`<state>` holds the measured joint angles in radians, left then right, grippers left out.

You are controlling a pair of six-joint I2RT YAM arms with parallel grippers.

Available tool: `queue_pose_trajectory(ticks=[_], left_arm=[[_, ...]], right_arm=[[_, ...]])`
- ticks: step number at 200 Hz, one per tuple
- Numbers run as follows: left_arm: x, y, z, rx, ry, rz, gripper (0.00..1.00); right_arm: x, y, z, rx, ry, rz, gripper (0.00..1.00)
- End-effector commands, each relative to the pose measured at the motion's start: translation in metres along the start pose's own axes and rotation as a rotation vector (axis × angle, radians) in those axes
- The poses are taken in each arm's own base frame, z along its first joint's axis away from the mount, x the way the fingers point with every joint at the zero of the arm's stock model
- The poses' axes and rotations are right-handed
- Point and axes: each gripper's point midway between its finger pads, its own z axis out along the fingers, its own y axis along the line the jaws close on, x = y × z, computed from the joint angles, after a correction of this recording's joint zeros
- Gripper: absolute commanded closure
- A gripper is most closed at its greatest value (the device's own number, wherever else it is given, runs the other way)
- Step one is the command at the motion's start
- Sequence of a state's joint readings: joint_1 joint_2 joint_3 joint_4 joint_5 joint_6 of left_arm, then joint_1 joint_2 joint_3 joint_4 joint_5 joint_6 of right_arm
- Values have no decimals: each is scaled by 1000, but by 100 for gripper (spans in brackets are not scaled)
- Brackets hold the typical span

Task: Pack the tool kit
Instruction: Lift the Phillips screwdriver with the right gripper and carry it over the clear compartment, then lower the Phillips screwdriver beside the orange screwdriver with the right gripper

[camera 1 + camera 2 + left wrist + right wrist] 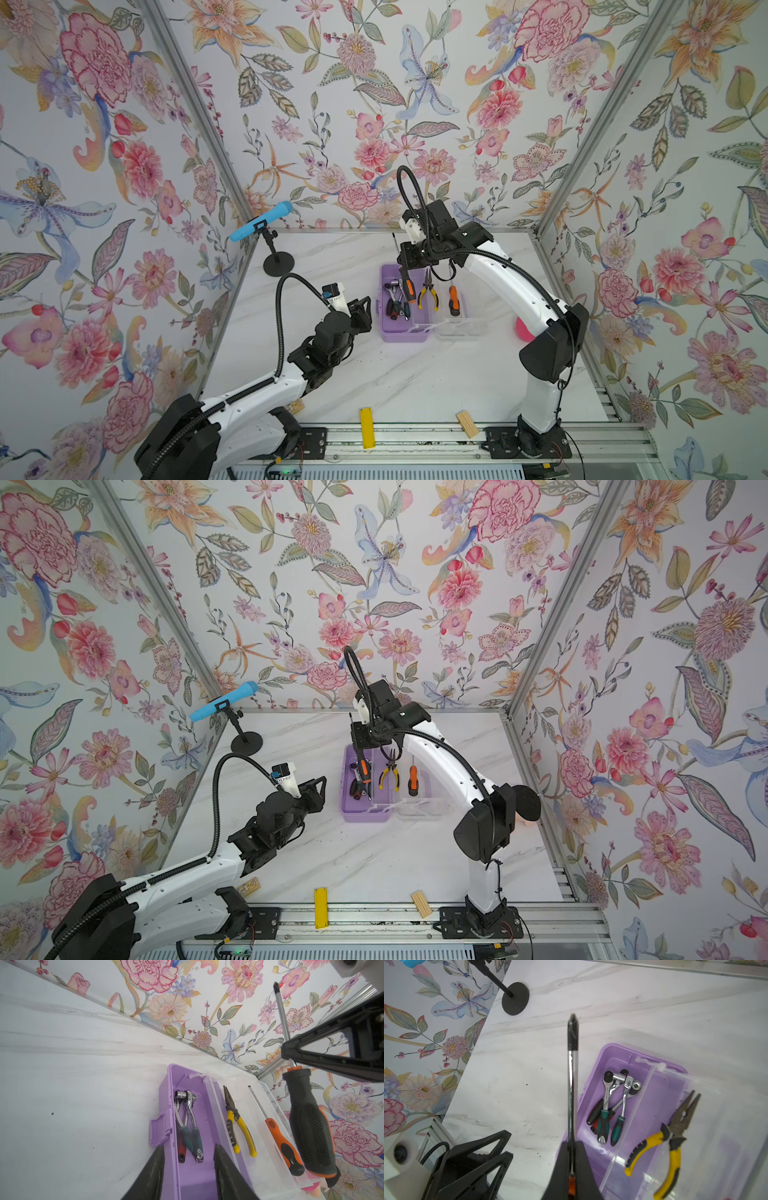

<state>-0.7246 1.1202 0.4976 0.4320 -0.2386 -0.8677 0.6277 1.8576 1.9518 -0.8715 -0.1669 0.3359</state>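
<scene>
White marble-patterned tabletop (415, 374), closed in on three sides by floral wallpaper (374, 83). Clock directions are read in the top views, with twelve at the far wall.

The case lies open near the table's middle in both top views. Its lilac base (395, 330) (365, 814) has the clear lid (461, 328) folded flat at its 3 o'clock side, and a purple latch (161, 1130) sits on the 9 o'clock wall. Inside the base lie ratchets (397, 293) (608, 1093) with green-black grips, heads toward 12. On the lid rest the yellow-handled pliers (428, 293) (239, 1124), nose toward 12. At their 3 o'clock lies an orange-black screwdriver (454, 300) (278, 1138), blade toward 12 and apart from the pliers.

Over the base's 3 o'clock half hangs a second screwdriver (409, 291) (309, 1122), handle down and tip toward 12. The right gripper (572, 1147) (405, 266) is clenched on its steel shaft, just above the handle.

The left gripper (365, 307) (188, 1147) hovers near the base's 9 o'clock side without touching it, jaws spread and nothing between them.

Farther out, a blue microphone (261, 221) on a black stand (279, 263) occupies the 10 o'clock corner. A yellow bar (366, 428) lies at the 6 o'clock edge, with a wooden block (467, 424) at 5.
</scene>
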Motion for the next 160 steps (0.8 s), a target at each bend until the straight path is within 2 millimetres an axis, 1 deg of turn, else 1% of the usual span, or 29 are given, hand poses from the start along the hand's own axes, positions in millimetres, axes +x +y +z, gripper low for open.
queue_pose_trajectory(ticks=[1,8,32,56,80,131,149,160], left_arm=[[-9,-20,16,52,20,54,57],[-8,-24,22,64,34,60,57],[0,-33,43,101,91,67,57],[4,-38,56,134,120,55,57],[6,-38,65,139,138,58,57],[11,-29,71,124,162,52,57],[13,-27,72,121,165,52,57],[13,-25,73,114,167,52,57]], right_arm=[[7,-45,-12,108,-39,69,100],[10,-58,-18,135,-51,88,100],[27,-101,-29,228,-60,140,100],[37,-135,-37,291,-74,177,100],[44,-163,-37,353,-59,188,100],[52,-190,-35,411,-28,187,100],[56,-199,-28,416,-3,195,100],[58,-201,-22,417,13,193,100]])
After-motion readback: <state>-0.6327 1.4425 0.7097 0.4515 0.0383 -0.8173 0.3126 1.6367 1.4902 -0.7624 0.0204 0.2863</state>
